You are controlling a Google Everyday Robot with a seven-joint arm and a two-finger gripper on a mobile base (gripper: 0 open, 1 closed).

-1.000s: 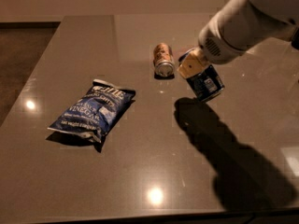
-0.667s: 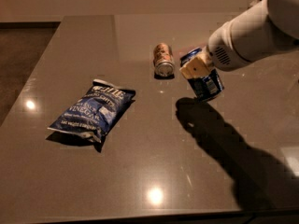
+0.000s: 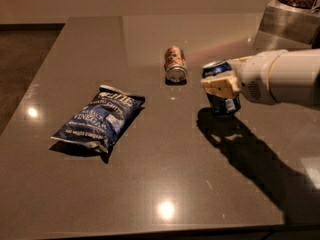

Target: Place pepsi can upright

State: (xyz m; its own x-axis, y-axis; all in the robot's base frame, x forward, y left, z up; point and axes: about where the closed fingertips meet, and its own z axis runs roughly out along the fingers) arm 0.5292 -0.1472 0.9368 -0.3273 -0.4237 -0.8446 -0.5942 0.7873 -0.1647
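Observation:
The pepsi can [image 3: 223,104], dark blue with white patches and a silver top, is tilted slightly left right of the table's centre, its base at or just above the table. My gripper [image 3: 218,84] reaches in from the right on a white arm. It is shut on the can, with one tan finger [image 3: 220,87] across the can's upper front. The far finger is hidden behind the can.
A tan-brown can [image 3: 175,64] lies on its side just left of and behind the pepsi can. A flat blue chip bag [image 3: 100,119] lies at the left. A metal container [image 3: 285,21] stands at the back right. The brown table [image 3: 150,184] ends near the bottom edge.
The can was tilted in the gripper; now it is less tilted and lower. The arm has dropped to a more level reach from the right.

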